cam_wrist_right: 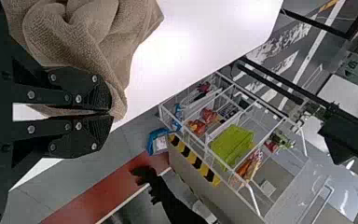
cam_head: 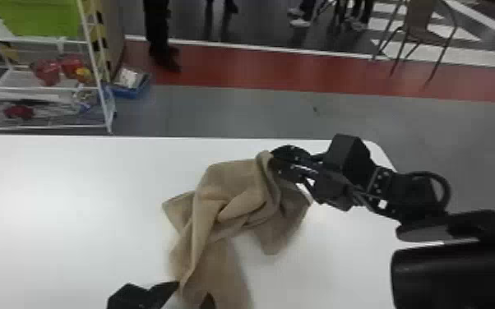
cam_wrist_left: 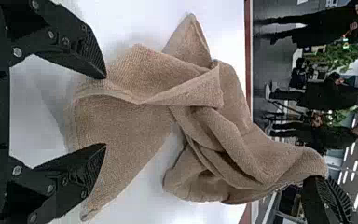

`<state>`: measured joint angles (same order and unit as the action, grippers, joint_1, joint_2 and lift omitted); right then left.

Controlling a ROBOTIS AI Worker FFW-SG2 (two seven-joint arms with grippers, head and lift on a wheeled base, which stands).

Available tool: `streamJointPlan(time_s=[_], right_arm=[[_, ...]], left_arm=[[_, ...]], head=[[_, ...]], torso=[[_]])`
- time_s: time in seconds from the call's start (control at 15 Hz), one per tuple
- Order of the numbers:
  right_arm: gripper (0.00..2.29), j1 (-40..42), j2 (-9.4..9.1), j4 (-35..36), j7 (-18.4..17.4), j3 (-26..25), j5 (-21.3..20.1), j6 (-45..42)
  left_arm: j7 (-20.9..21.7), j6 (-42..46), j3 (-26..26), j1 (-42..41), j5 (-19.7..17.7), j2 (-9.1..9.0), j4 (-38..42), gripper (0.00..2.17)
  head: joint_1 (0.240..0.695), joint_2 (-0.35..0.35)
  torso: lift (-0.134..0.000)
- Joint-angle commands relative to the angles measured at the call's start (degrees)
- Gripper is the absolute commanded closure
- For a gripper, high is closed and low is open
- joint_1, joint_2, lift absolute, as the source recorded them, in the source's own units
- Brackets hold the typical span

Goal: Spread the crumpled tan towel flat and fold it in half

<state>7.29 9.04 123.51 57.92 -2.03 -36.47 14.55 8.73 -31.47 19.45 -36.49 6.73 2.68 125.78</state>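
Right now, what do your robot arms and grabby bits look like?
The right arm is black, with boxy joints, small pale dots and a looping black cable. The left gripper and right gripper have black jaws with round, silvery screws. The left one's jaws narrow to points, with fine ridges near the tips.

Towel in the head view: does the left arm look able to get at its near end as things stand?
Probably yes. The left tool is open right at the near end of the towel, with nothing visible in between. The right tool grips another part, farther off.
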Motion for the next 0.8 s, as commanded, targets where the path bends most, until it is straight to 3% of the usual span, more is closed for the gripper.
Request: streamJointPlan(time_s=[0.0, 0.07, 0.13, 0.2, 0.33, 0.73], right_arm=[[1.05, 0.00, -0.08, 0.24, 0.00, 0.01, 0.00, 0.00], [1.05, -0.09, -0.08, 0.24, -0.08, -0.34, 0.00, 0.00], [1.05, 0.00, -0.08, 0.24, -0.17, -0.70, 0.09, 0.00], [1.05, -0.09, -0.17, 0.24, -0.52, -1.22, 0.18, 0.00], [1.44, -0.18, -0.08, 0.42, -1.14, -2.81, 0.88, 0.00], [1.44, -0.18, 0.10, 3.06, -2.54, -6.32, 4.31, -0.35]], left_arm=[[0.32, 0.04, -0.82, 0.10, -0.05, 0.30, 0.25, 1.07], [0.23, 0.57, -1.26, -0.25, -0.32, 0.66, 0.69, 1.73], [0.06, 0.57, -1.61, -0.60, -0.40, 0.74, 1.57, 2.07], [0.23, 0.57, -2.40, -1.39, -0.32, 0.92, 2.98, 2.14], [2.17, 0.39, -5.39, -3.32, -0.32, 1.18, 7.90, 2.15], [7.61, -1.89, -16.99, -4.64, -1.19, 0.92, 17.92, 2.15]], head=[[0.695, -0.186], [0.695, -0.178], [0.695, -0.174], [0.695, -0.170], [0.695, -0.166], [0.695, -0.100]], torso=[[-0.123], [-0.123], [-0.123], [-0.123], [-0.123], [-0.123]])
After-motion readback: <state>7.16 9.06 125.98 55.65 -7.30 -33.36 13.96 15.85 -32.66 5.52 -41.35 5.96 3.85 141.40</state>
